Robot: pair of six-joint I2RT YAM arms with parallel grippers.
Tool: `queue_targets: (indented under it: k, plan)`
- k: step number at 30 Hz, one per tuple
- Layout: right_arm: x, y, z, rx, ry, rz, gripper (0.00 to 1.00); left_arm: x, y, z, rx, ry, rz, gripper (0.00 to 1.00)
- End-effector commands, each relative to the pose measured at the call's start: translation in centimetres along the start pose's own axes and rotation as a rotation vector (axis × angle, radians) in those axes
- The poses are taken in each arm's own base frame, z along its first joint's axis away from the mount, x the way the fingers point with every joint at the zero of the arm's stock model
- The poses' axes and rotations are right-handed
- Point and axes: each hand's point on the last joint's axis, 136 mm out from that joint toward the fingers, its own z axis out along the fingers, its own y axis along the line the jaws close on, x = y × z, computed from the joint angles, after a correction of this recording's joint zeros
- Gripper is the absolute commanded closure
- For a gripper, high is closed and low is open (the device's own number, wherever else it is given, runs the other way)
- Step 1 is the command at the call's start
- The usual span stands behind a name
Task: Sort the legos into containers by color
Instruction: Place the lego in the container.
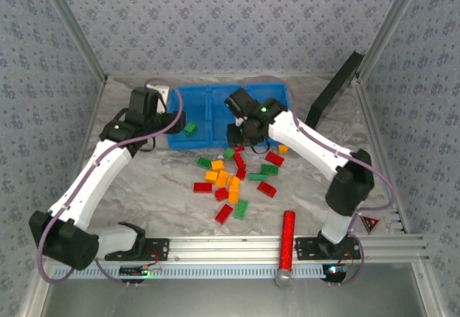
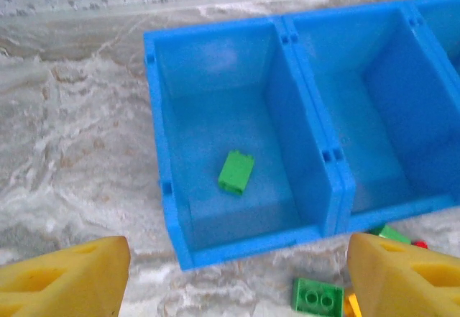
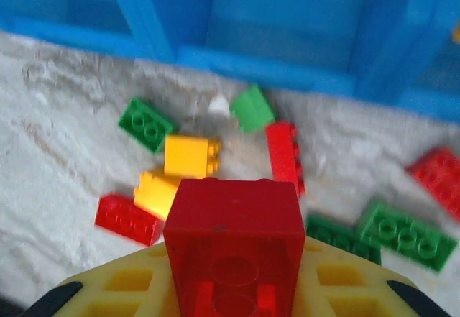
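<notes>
The blue tray of containers (image 1: 215, 98) lies at the back of the table. One green lego (image 2: 236, 171) rests on the floor of its left compartment (image 2: 162, 152). My left gripper (image 2: 233, 288) hovers just in front of that compartment, open, with nothing between its yellow fingers (image 2: 65, 277). Red, green and orange-yellow legos (image 1: 228, 180) are scattered on the marble in front of the tray. My right gripper (image 3: 233, 267) is above them, near the tray's front wall (image 3: 266, 72), shut on a red lego (image 3: 233, 223).
A long red cylinder with a silver base (image 1: 287, 238) lies near the front rail. A black bar (image 1: 334, 90) leans at the back right. A green lego (image 2: 317, 297) sits on the table by my left gripper's right finger. Metal frame posts border both sides.
</notes>
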Motion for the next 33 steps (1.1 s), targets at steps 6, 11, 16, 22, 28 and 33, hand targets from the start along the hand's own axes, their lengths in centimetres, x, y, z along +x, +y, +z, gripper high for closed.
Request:
queue_targets:
  k: [6,11,16,22,28,33]
  plan:
    - [-3.6,1.0,4.9,0.031,0.038,-0.174,0.65,5.4,-0.8,-2.3,0.098,0.1,-0.102,0.21]
    - [-5.8,0.4,7.8,0.048,-0.013,-0.196,0.66,8.5,-0.5,-2.6,0.088,0.146,-0.173,0.21]
    - [-7.3,-0.8,9.7,0.063,-0.019,-0.183,0.65,10.8,-0.8,-2.8,0.097,0.198,-0.192,0.21]
    - [-8.3,-1.0,11.7,0.056,-0.015,-0.189,0.65,14.3,-1.4,-3.1,0.115,0.267,-0.229,0.21]
    - [-8.4,-1.3,13.8,0.047,0.011,-0.186,0.63,17.9,-1.5,-2.9,0.108,0.346,-0.213,0.21]
    - [-8.4,-1.9,14.5,0.046,0.022,-0.173,0.62,17.4,-2.8,-3.0,0.148,0.335,-0.137,0.2]
